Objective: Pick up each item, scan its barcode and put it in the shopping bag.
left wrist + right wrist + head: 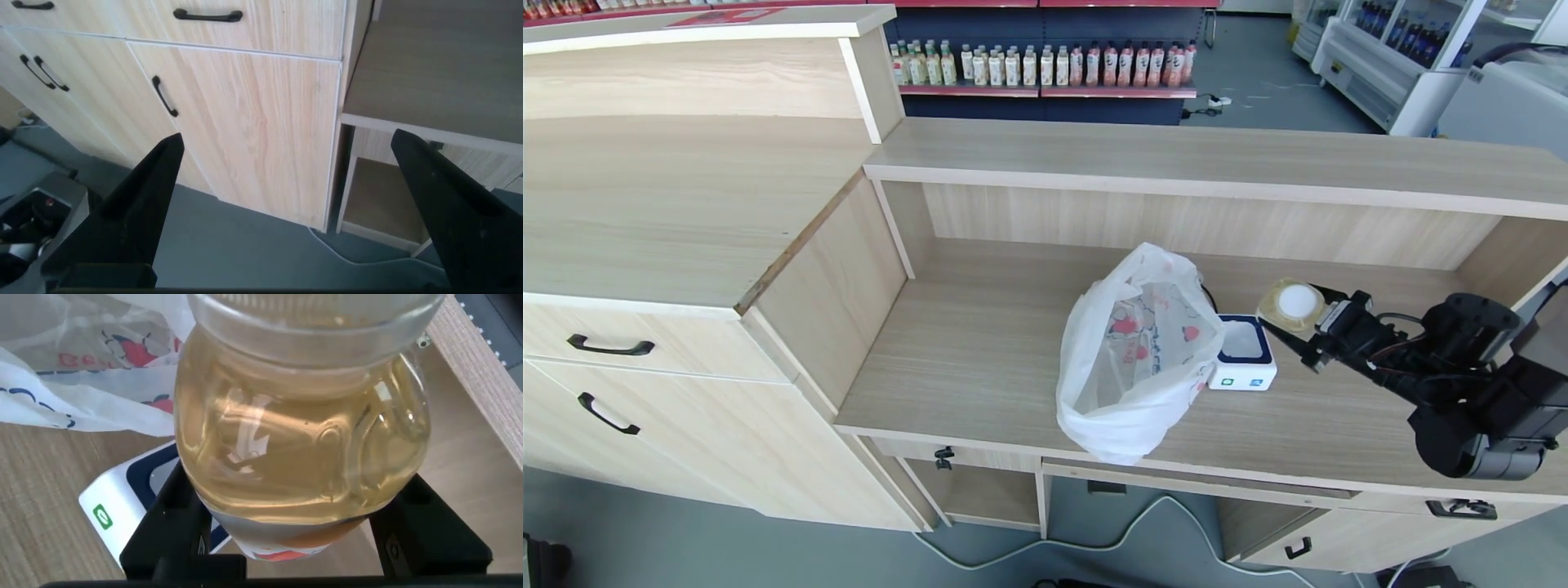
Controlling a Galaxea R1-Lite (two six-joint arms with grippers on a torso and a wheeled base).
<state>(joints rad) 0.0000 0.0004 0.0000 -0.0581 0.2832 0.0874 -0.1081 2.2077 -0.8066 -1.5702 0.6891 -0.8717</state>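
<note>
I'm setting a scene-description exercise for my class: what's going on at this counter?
The right gripper holds a bottle of pale yellow liquid close to the white scanner on the counter. The plastic shopping bag stands open beside the scanner. The left gripper hangs open by the cabinets, holding nothing.

The pale wood-grain bench (980, 351) carries a white-and-blue square scanner box (1243, 359) just beside the right end effector (1297, 317), and a translucent white plastic shopping bag (1131, 359) touching the box's farther side.
</note>
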